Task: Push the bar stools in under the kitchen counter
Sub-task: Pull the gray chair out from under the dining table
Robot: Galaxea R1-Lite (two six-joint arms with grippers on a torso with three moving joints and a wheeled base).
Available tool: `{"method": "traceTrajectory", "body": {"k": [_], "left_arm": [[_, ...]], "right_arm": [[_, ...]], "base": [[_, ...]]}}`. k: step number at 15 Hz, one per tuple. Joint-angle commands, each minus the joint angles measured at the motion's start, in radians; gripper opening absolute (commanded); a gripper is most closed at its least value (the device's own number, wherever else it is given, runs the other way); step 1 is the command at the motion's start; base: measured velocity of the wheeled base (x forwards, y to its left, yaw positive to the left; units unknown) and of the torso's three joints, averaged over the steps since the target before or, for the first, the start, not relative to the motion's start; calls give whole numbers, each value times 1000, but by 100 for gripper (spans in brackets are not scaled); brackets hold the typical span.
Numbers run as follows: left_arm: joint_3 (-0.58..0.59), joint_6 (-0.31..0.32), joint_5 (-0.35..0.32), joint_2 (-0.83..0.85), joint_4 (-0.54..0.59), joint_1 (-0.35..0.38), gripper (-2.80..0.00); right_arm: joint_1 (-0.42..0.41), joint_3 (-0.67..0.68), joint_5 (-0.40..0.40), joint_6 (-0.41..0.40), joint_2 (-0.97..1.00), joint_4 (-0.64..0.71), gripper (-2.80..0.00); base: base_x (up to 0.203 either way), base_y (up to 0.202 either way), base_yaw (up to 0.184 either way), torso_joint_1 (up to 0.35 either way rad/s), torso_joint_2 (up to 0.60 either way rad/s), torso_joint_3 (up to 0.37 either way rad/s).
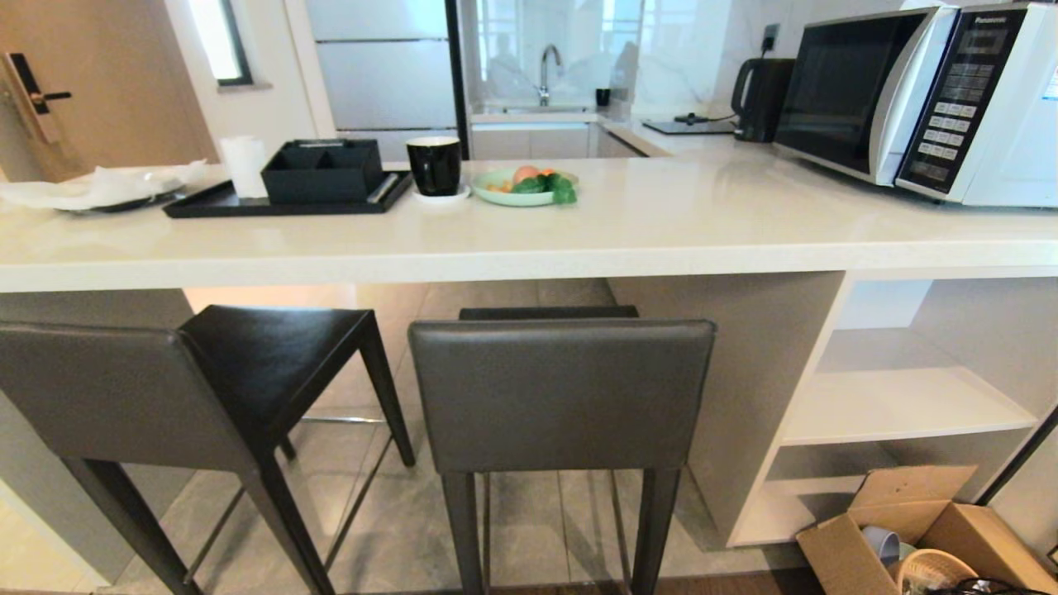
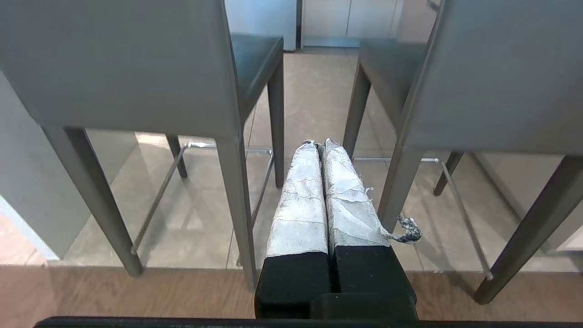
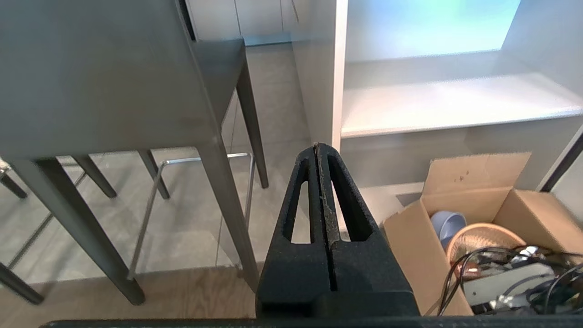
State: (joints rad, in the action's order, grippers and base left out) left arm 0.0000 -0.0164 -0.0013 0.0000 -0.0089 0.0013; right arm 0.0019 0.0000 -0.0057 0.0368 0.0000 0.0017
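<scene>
Standing nearest the camera, two bar stools faced the kitchen bench (image 1: 529,240) with their low grey backrests toward the robot. The right stool (image 1: 562,397) sat square to the bench, its seat reaching under the white slab, while the left stool (image 1: 165,397) stood angled, most of its dark seat in view below the edge. Slim dark legs and thin metal footrests rested on grey floor tiles (image 1: 529,529), which met a strip of wood flooring at the robot's side.

Neither arm appeared in the head view. In its wrist view the left pincer (image 2: 319,145), wrapped in worn white tape, was clenched with nothing in it and hung low in front of the gap between the two stools. The right pincer (image 3: 316,146), bare black, was likewise clenched and empty, low beside the right stool's legs and in front of the white open shelving (image 1: 901,405).

An open cardboard box (image 1: 917,529) of oddments sat on the floor below the shelves. Farther back, the bench top carried a black tray (image 1: 215,205) with a black organiser (image 1: 322,169), a black mug (image 1: 434,164), a green plate of vegetables (image 1: 529,186) and a white microwave (image 1: 917,95). Beyond them a sink tap (image 1: 547,70) was visible.
</scene>
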Motion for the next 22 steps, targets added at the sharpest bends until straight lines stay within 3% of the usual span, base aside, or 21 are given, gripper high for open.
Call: {"method": "traceTrajectory", "body": {"k": [1, 9, 17, 22], "left_arm": [[0, 0, 0, 2, 0, 0, -280], [0, 0, 0, 2, 0, 0, -280], [0, 0, 0, 2, 0, 0, -280], [0, 0, 0, 2, 0, 0, -280]], "right_arm": [[0, 2, 0, 0, 0, 0, -280], [0, 2, 0, 0, 0, 0, -280], [0, 2, 0, 0, 0, 0, -280], [1, 2, 0, 0, 0, 0, -280]], "base": [[0, 0, 0, -167, 462, 292], [0, 0, 0, -115, 384, 268], [0, 0, 0, -2, 21, 15], [165, 0, 2, -1, 4, 6]]}}
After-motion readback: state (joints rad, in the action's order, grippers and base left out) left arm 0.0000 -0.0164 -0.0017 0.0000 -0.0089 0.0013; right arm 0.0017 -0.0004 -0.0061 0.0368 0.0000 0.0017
